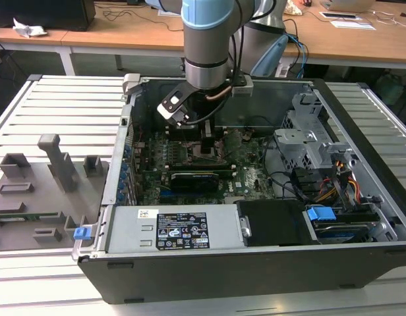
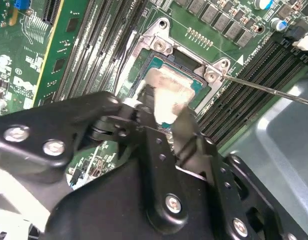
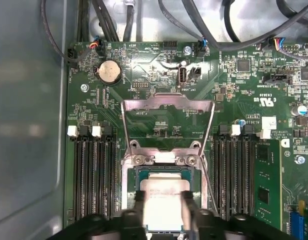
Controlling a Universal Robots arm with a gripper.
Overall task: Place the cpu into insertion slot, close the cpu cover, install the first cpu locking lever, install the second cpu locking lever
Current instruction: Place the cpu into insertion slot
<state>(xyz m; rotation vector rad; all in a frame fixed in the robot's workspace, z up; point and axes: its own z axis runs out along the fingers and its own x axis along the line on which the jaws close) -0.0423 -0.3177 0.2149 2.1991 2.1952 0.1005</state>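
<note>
Inside the open computer case (image 1: 256, 271), toward the middle of the motherboard (image 3: 144, 65): gripper (image 3: 164, 201) closing just over the cpu (image 3: 164, 192), which lies low in the insertion slot (image 3: 143, 173). Beyond it, cpu cover (image 3: 166, 101) swung open. Cannot tell whether fully seated; one chip edge hidden behind fingers (image 2: 189, 132).

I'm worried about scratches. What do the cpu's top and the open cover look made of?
The cpu shows a pale silver-grey metal face with a dull finish and soft glare rather than a mirror reflection; which metal it is can't be told. The cover looks like thin stamped sheet metal, probably steel: bright silvery, with glints along its bent edges.
</note>
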